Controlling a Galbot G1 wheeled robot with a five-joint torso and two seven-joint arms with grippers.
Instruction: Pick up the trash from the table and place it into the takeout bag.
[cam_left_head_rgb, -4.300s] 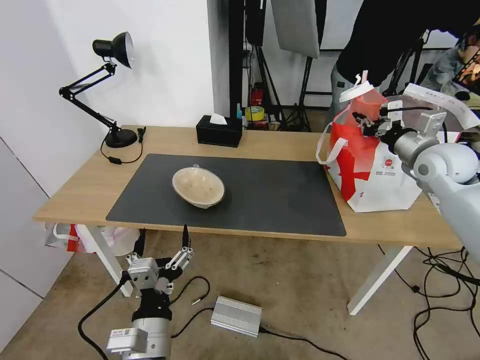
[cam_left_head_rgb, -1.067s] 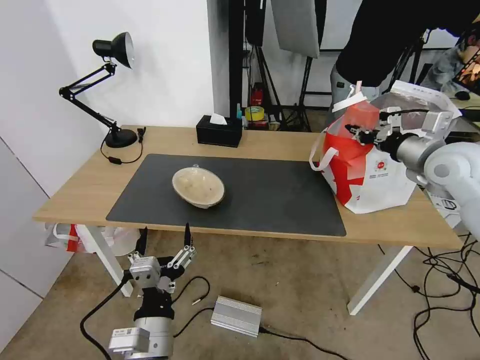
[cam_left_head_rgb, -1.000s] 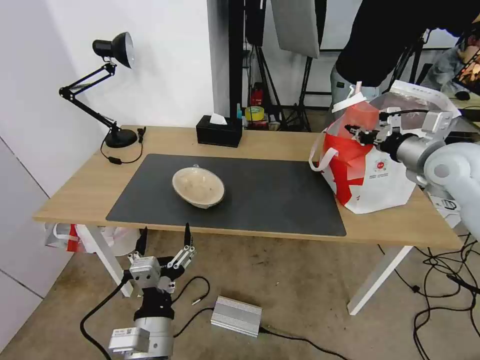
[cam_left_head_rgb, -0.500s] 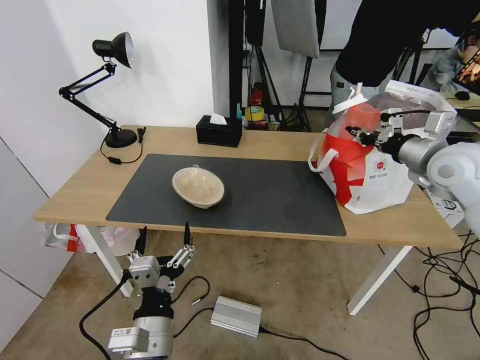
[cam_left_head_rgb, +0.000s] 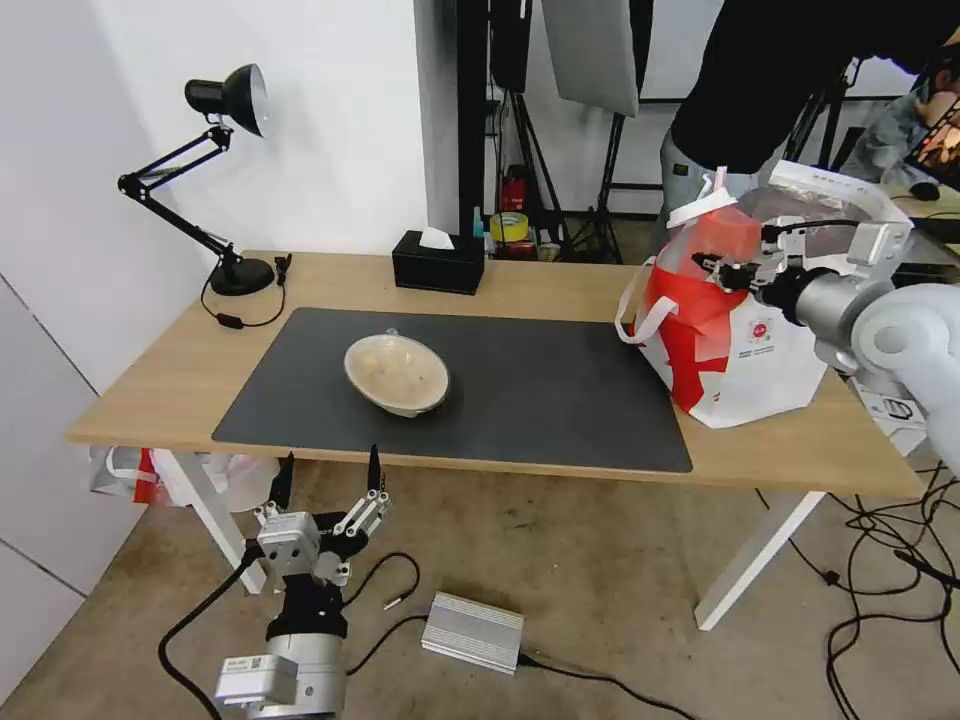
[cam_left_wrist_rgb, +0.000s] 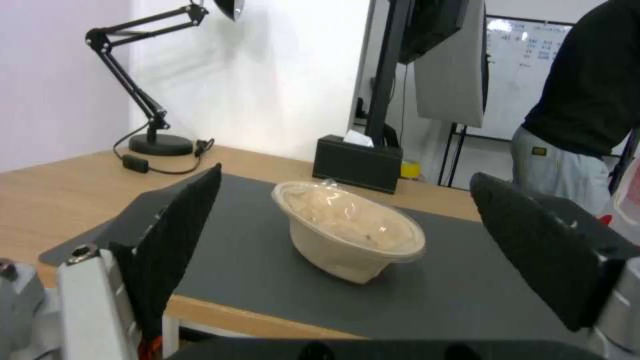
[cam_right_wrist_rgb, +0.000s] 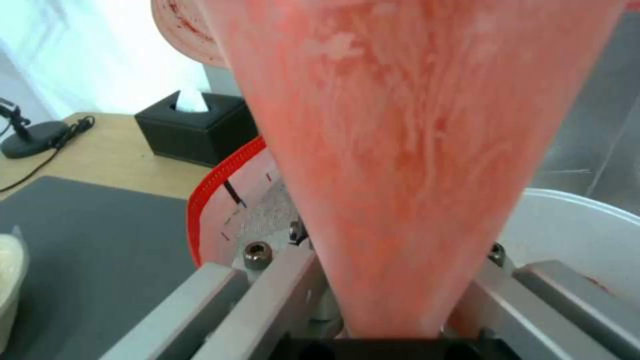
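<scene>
My right gripper (cam_left_head_rgb: 722, 270) is shut on the tall red cup (cam_left_head_rgb: 726, 228), which has a white lid and leans in the open mouth of the red-and-white takeout bag (cam_left_head_rgb: 745, 350) at the table's right end. In the right wrist view the cup (cam_right_wrist_rgb: 413, 150) stands between the fingers (cam_right_wrist_rgb: 267, 280), with a white bowl rim (cam_right_wrist_rgb: 580, 220) beside it inside the bag. The beige soiled bowl (cam_left_head_rgb: 397, 373) rests on the dark mat (cam_left_head_rgb: 540, 390). My left gripper (cam_left_head_rgb: 328, 462) hangs open below the table's (cam_left_head_rgb: 150, 390) front edge, facing the bowl (cam_left_wrist_rgb: 347, 232) from a distance.
A black tissue box (cam_left_head_rgb: 438, 262) and a black desk lamp (cam_left_head_rgb: 225, 180) stand along the table's back. A person in dark clothes stands behind the bag. A silver box (cam_left_head_rgb: 472, 632) and cables lie on the floor under the table.
My right gripper has lowered the red cup into the bag's mouth, and the bag has leaned and shifted slightly left. The left arm and beige bowl stay still.
</scene>
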